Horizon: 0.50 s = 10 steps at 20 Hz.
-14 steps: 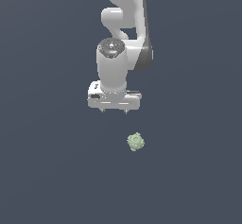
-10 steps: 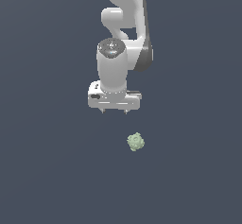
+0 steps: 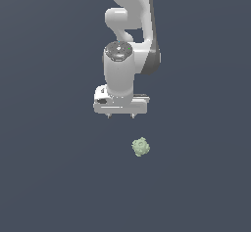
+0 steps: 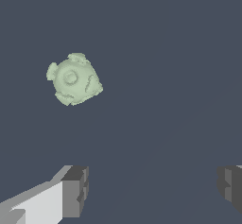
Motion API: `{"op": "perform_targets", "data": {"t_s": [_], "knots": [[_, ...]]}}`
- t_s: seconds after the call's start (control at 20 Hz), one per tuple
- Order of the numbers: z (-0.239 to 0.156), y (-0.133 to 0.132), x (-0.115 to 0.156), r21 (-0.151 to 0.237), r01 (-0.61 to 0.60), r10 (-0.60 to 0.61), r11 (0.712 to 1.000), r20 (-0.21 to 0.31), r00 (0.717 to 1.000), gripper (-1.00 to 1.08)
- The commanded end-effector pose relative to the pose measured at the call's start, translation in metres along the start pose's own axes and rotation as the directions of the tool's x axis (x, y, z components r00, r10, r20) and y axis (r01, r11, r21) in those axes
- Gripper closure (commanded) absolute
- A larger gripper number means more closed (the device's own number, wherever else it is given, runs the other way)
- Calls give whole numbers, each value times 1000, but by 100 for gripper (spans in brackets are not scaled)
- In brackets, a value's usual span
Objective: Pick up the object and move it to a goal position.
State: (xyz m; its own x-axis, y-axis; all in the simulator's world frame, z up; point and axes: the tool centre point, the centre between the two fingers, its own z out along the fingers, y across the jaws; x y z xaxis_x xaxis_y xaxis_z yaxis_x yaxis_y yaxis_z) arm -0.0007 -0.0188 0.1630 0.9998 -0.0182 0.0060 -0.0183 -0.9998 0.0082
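Note:
The object (image 3: 140, 147) is a small pale green knobbly lump lying on the dark grey floor, below and slightly to the exterior view's right of my gripper (image 3: 120, 116). The white gripper hangs pointing down, its fingertips apart and holding nothing. In the wrist view the object (image 4: 73, 79) lies clear of the two grey fingertips (image 4: 75, 191), which stand wide apart with the gripper (image 4: 153, 187) empty between them. The object is not between the fingers.
A plain dark grey floor (image 3: 49, 177) fills both views. The white arm (image 3: 130, 25) rises behind the gripper toward the exterior view's top.
The gripper has shifted very slightly toward the object. The object has not moved.

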Motion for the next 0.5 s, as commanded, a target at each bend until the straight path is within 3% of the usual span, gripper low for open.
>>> {"op": "perform_targets", "data": {"t_s": [0.0, 0.45], "knots": [[0, 0, 0, 0, 1, -1, 1000, 0, 1000, -92], [11, -15, 18, -4, 87, -87, 996, 2, 996, -92]]}}
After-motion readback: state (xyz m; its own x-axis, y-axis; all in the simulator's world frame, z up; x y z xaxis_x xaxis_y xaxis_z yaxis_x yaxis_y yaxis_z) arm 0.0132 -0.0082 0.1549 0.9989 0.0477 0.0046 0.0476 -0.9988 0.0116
